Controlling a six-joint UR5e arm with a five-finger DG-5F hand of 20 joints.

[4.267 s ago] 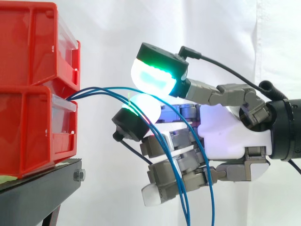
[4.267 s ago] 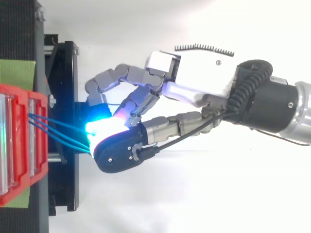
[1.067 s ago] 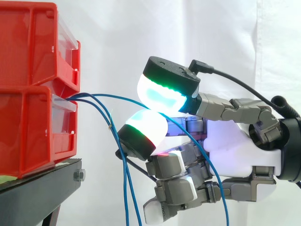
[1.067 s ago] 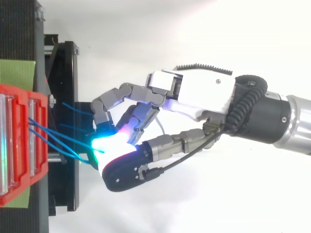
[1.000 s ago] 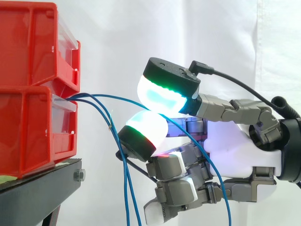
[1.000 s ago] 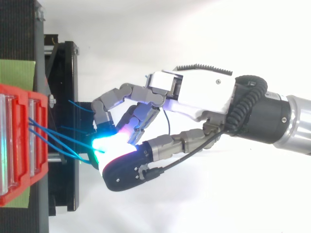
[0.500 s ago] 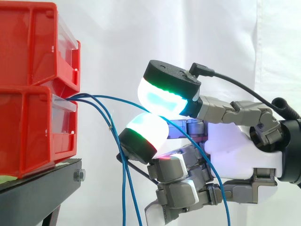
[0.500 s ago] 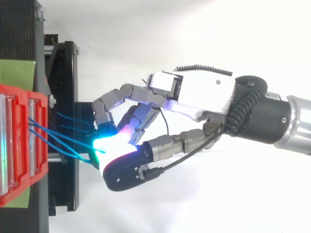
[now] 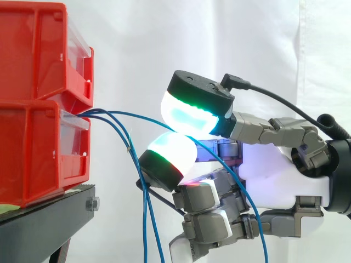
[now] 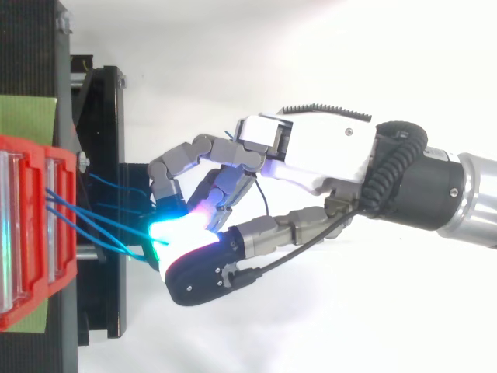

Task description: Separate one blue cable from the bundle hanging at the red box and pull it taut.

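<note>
The red bins (image 9: pixel 33 148) sit stacked at the left on a black stand (image 9: pixel 49 213), so the cables fall free from their front. The hand (image 9: pixel 274 170) reaches in from the right, curled, its glowing pads (image 9: pixel 171 150) pinching 1 blue cable (image 9: pixel 131 113) to draw it clear. That cable arcs slack, not yet taut; 2 others (image 9: pixel 145 219) hang apart, nearer the bins.

Hanging blue cables (image 9: pixel 144 213) cross the gap between red bins (image 9: pixel 38 148) and robot hand (image 9: pixel 274 170).
</note>
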